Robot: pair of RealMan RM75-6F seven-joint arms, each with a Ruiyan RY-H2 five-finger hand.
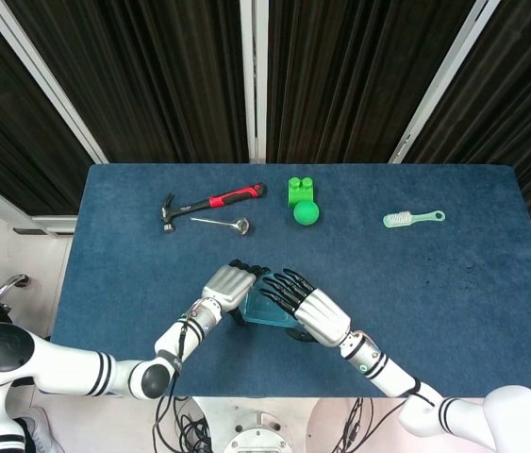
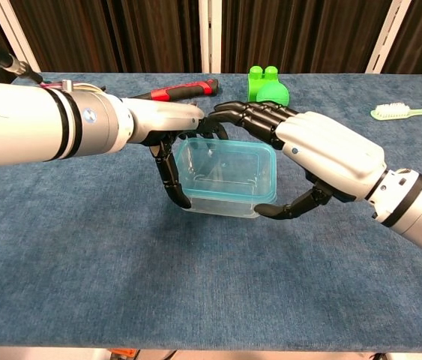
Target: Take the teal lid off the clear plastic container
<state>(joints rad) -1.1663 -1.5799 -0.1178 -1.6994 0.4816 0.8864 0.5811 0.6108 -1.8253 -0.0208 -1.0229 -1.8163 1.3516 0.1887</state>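
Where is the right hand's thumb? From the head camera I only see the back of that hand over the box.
Observer: In the chest view the right hand has its thumb low, at the front right edge of the box. Its fingers arch over the back rim.
Operator: What about the other thumb?
Observer: The left hand has its thumb pointing down beside the box's front left corner.
Operator: Is the box up in the air?
Observer: No, it looks to be sitting on the table.
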